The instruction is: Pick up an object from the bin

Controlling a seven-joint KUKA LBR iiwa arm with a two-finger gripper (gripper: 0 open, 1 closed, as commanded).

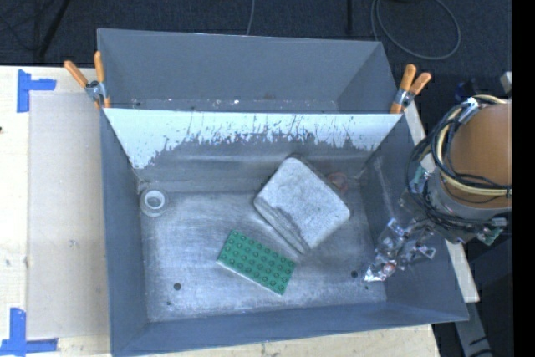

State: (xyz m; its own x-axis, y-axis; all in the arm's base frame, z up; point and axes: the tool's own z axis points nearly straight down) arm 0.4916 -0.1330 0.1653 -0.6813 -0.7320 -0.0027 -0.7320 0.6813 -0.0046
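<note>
My gripper (386, 262) hangs low at the bin's right wall, near the front right corner, with nothing visible between its fingers. To its left lies a pale grey block (302, 202) with rounded corners, tilted, near the middle of the floor. A green studded building plate (257, 262) lies flat in front of the block, toward the bin's front. A small clear ring (154, 200) sits at the far left of the floor.
The arm with its orange cover and cables stands outside the bin's right rim. The bin's sloped walls close in on all sides. Bare floor lies between the green plate and the gripper.
</note>
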